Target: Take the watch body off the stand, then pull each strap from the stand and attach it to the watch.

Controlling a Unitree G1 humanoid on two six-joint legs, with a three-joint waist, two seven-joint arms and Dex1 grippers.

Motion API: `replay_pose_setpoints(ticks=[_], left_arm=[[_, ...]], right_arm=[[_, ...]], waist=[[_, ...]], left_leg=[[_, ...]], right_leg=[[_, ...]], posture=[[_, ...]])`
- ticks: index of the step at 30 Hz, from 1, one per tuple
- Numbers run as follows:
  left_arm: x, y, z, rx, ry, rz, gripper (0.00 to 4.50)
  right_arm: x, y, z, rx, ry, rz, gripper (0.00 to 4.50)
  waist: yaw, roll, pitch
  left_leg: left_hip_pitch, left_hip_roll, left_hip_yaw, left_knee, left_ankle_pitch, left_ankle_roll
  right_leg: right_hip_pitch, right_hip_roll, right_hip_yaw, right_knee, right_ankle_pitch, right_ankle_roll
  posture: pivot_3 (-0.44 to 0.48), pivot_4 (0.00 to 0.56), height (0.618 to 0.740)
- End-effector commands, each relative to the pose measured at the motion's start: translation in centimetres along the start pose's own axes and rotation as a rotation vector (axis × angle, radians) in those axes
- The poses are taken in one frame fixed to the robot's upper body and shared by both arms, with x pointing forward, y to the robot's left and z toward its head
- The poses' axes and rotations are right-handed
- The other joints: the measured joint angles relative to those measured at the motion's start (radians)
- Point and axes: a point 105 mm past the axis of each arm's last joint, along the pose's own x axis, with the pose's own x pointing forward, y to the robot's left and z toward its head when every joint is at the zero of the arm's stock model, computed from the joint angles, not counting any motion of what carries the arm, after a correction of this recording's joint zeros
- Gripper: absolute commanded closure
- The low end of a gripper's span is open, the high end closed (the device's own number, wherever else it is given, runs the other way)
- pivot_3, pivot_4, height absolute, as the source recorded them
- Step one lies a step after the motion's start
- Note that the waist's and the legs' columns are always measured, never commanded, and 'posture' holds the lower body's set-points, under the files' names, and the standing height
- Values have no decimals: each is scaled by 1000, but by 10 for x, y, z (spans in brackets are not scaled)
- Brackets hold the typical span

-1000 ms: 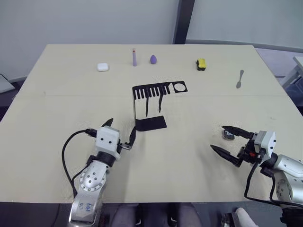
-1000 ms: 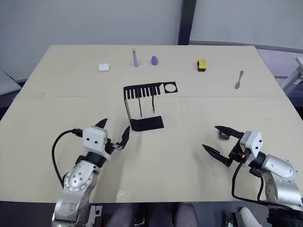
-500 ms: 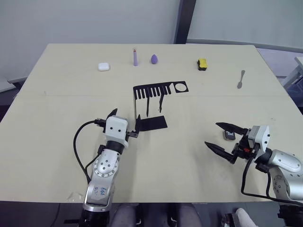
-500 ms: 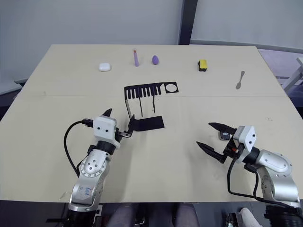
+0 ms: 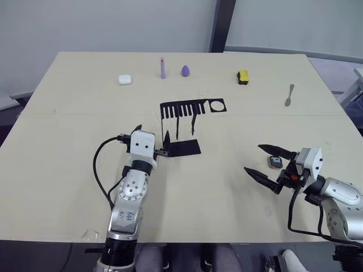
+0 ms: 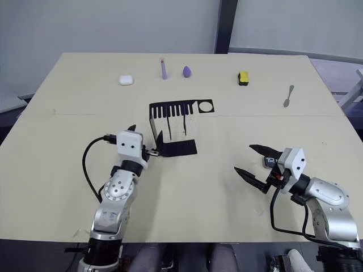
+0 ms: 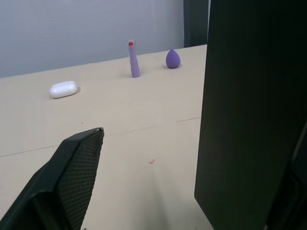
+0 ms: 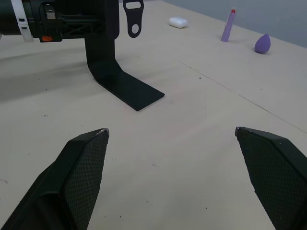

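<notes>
Altogether, counts: one stand [image 5: 180,127], two straps [image 5: 185,120], one watch body [image 5: 275,162], two grippers.
Stand: on the table [image 5: 68,147] near its middle; flat foot on the surface, upright at the left end, comb top running left to right with the round hole at its right end.
Straps: both hang straight down from comb slots, side by side, long axes vertical.
Left gripper [image 6: 144,141]: fingers spread, set around the stand's upright well above its base; contact cannot be told.
Watch body: flat on the table at the right, well apart from the stand, beside the far finger of the right gripper [image 5: 268,163].
Right gripper: fingers wide apart, holding nothing, tips pointing left toward the stand.
</notes>
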Motion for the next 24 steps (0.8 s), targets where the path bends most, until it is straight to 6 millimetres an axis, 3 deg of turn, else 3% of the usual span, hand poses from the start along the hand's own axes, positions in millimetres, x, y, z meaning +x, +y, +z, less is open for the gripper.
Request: replay_pose_setpoints(ticks=[1,5,6,7,14,24], left_arm=[[2,-4,11,-7,-39,-4,0],[3,-8,13,-14,-45,-19,0],[3,-8,14,-14,-46,-22,539],[3,-9,14,-14,-47,-26,744],[7,-17,18,-6,-71,-71,4382],[6,-19,22,-3,-96,-96,4448]], right_arm=[[1,0,11,-40,-13,3,31],[2,0,10,-38,-12,2,31],[2,0,10,-38,-11,0,0],[2,0,9,-37,-9,-3,0],[1,1,7,-26,-8,-25,0],[16,17,10,47,-97,-109,0]], waist=[[0,0,0],[0,0,0],[0,0,0],[0,0,0],[0,0,0],[0,0,0]], left_leg=[[0,0,0,0,0,0],[0,0,0,0,0,0],[0,0,0,0,0,0],[0,0,0,0,0,0],[0,0,0,0,0,0],[-1,0,0,0,0,0]], right_leg=[[0,0,0,0,0,0],[0,0,0,0,0,0],[0,0,0,0,0,0],[0,0,0,0,0,0],[0,0,0,0,0,0],[-1,0,0,0,0,0]], posture=[[0,150,740],[0,150,740],[0,150,740],[0,150,740],[0,150,740],[0,150,740]])
